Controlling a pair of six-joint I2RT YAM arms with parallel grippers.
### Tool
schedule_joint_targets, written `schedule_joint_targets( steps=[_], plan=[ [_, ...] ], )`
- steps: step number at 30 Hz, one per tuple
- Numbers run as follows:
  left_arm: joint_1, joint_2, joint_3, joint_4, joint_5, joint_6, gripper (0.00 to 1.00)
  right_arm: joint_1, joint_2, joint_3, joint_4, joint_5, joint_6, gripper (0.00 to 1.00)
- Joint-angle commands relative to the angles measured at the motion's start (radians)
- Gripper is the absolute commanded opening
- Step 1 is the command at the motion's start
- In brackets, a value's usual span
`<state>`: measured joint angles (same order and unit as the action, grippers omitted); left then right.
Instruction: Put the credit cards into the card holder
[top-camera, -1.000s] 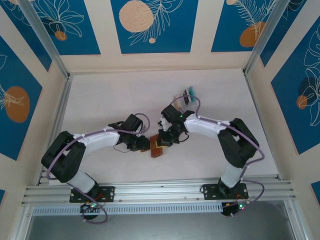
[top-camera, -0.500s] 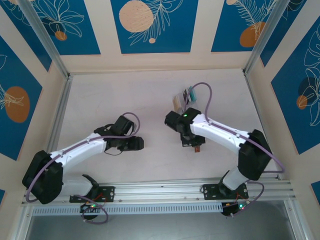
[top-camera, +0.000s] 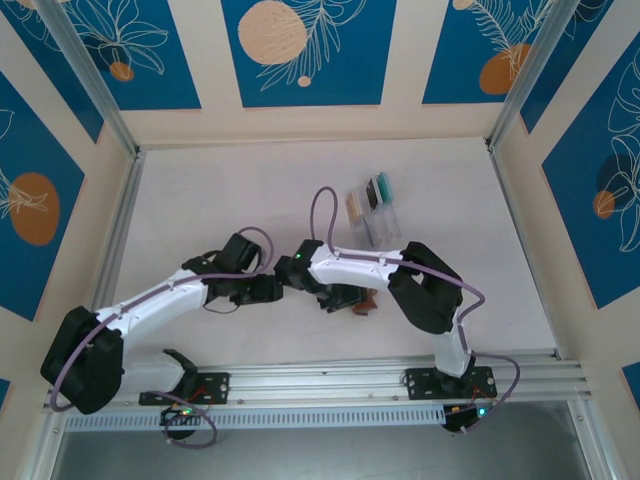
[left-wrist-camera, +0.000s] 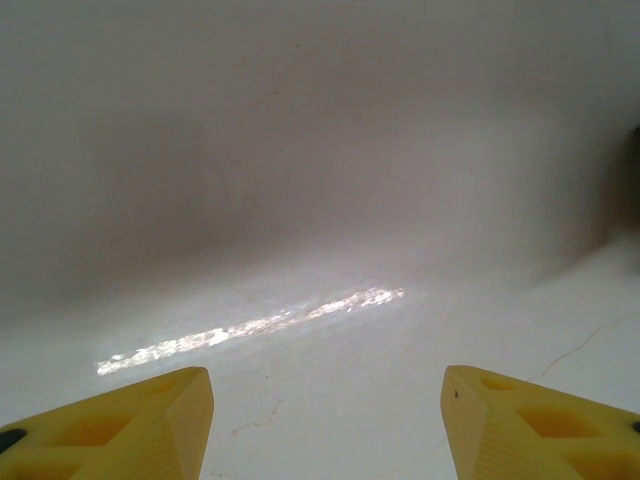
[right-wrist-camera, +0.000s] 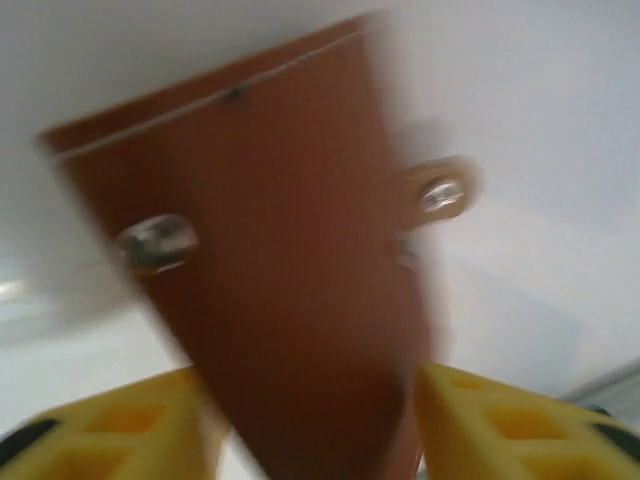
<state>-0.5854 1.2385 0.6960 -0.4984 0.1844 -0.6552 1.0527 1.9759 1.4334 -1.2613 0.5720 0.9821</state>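
The job looks like it has hardly begun. The thin plastic credit cards (top-camera: 376, 193), teal, black and cream, stand in a clear plastic rack (top-camera: 380, 226) at the far side of the white surface (top-camera: 230, 200), well apart from the left arm. The small brown leather card holder (top-camera: 366, 303) (right-wrist-camera: 290, 300) lies near the front of the surface, right at the right claw (top-camera: 348, 298) (right-wrist-camera: 315, 410). Its yellow fingers sit one on each side of the card holder, but the close picture is blurry, so it is not clear if they pinch it or just stand beside it. The left claw (top-camera: 270, 290) (left-wrist-camera: 325, 400) is spread wide with nothing in it, over bare surface. No card can be seen in the card holder. Every card in the rack has yet to be picked up, carried over and slid in.
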Motion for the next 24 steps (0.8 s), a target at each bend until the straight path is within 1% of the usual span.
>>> schedule_joint_targets(
  steps=[1, 3, 5, 7, 8, 9, 11, 12, 14, 17, 20, 24],
  plan=[
    [0.043, -0.043, -0.012, -0.005, 0.041, -0.024, 0.62, -0.015, -0.068, 0.001, 0.201, -0.201, -0.155, 0.6],
    [0.055, -0.051, 0.0, -0.019, 0.044, -0.022, 0.62, -0.03, -0.118, -0.011, 0.258, -0.298, -0.224, 0.64],
    [0.055, -0.039, 0.015, -0.012, 0.062, -0.012, 0.64, -0.062, -0.188, -0.048, 0.309, -0.384, -0.279, 0.65],
    [0.05, -0.001, 0.035, 0.004, 0.11, 0.009, 0.65, -0.115, -0.27, -0.1, 0.341, -0.447, -0.31, 0.62],
    [0.037, 0.025, 0.051, 0.001, 0.125, 0.024, 0.65, -0.154, -0.308, -0.129, 0.346, -0.465, -0.319, 0.59],
    [0.014, 0.052, 0.072, -0.003, 0.123, 0.037, 0.65, -0.195, -0.338, -0.153, 0.335, -0.463, -0.324, 0.54],
    [-0.041, 0.104, 0.111, -0.001, 0.107, 0.052, 0.67, -0.259, -0.375, -0.19, 0.305, -0.418, -0.334, 0.47],
    [-0.073, 0.139, 0.135, 0.004, 0.109, 0.055, 0.69, -0.288, -0.387, -0.209, 0.292, -0.39, -0.343, 0.46],
    [-0.117, 0.211, 0.179, 0.01, 0.109, 0.053, 0.72, -0.34, -0.397, -0.242, 0.291, -0.394, -0.367, 0.46],
    [-0.173, 0.29, 0.231, 0.041, 0.102, 0.044, 0.74, -0.411, -0.411, -0.304, 0.331, -0.443, -0.395, 0.46],
    [-0.221, 0.377, 0.293, 0.043, 0.091, 0.045, 0.76, -0.469, -0.409, -0.35, 0.373, -0.503, -0.415, 0.42],
    [-0.254, 0.46, 0.342, 0.042, 0.065, 0.045, 0.78, -0.521, -0.396, -0.381, 0.427, -0.569, -0.443, 0.38]
  ],
)
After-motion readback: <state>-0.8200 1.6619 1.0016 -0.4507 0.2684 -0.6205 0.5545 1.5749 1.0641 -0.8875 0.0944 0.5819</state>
